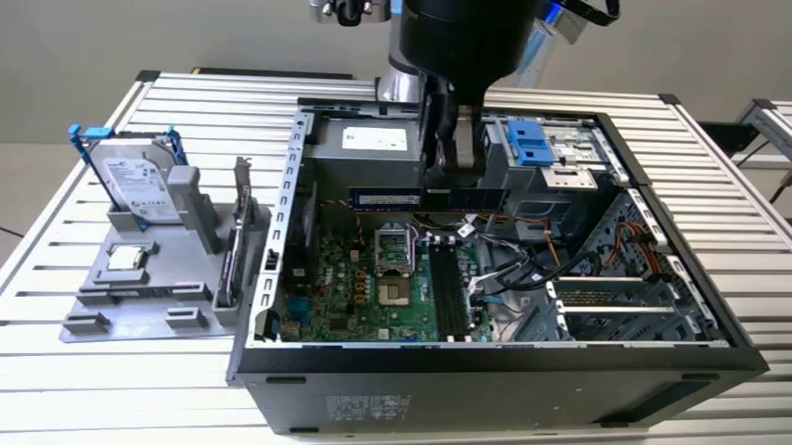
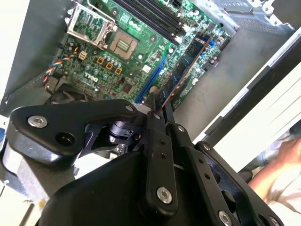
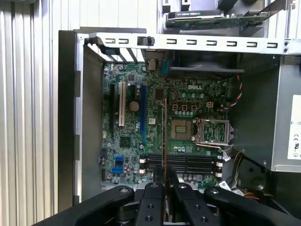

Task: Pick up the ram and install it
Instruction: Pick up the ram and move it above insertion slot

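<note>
My gripper [image 1: 448,190] hangs inside the open computer case [image 1: 495,371], shut on the ram [image 1: 427,197]. The ram is a long dark blue-green stick with black chips, held level and above the motherboard [image 1: 371,287]. It floats a little behind the black memory slots [image 1: 448,292] in the exterior view, apart from them. In the first wrist view the ram [image 3: 164,136] appears edge-on as a thin strip running out from between the black fingers [image 3: 155,188]. The slots [image 3: 183,162] lie across its line below. In the second wrist view the ram [image 2: 188,61] extends from the gripper [image 2: 157,101] over the board.
On the exterior view's left a grey fixture [image 1: 148,297] holds a silver hard drive in a blue frame [image 1: 130,176] and a card with a metal bracket [image 1: 236,232]. Inside the case are the power supply [image 1: 371,139], a blue drive bracket [image 1: 532,139] and loose cables [image 1: 520,264].
</note>
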`<state>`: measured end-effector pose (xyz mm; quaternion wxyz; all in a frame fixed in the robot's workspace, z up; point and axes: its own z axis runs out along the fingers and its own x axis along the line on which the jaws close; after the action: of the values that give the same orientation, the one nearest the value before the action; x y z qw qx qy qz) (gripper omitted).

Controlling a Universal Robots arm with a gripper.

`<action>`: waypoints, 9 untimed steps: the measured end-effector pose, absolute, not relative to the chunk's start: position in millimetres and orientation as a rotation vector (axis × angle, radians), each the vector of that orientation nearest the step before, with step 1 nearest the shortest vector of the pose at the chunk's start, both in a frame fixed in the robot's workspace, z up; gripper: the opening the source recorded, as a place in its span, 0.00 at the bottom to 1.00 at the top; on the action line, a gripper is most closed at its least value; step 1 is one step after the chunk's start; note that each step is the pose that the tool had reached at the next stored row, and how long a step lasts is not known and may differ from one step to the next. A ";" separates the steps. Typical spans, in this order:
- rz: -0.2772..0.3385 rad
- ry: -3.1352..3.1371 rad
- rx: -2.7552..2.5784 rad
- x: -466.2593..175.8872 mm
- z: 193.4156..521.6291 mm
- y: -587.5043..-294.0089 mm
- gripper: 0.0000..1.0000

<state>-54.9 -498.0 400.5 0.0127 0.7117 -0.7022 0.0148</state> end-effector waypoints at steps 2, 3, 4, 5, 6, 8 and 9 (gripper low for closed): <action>0.046 -2.190 2.216 -52.0 400.5 -498.0 0.00; 0.046 -2.191 2.215 -50.2 400.5 -498.0 0.00; 0.046 -2.192 2.215 -48.8 400.5 -498.0 0.00; 0.046 -2.192 2.214 -47.4 400.5 -498.0 0.00; 0.046 -2.193 2.213 -45.6 400.5 -498.0 0.00; 0.046 -2.194 2.212 -42.5 400.5 -498.0 0.00; 0.046 -2.195 2.211 -40.9 400.5 -498.0 0.00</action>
<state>-40.9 -498.0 400.5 0.0128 0.7096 -0.7043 0.0147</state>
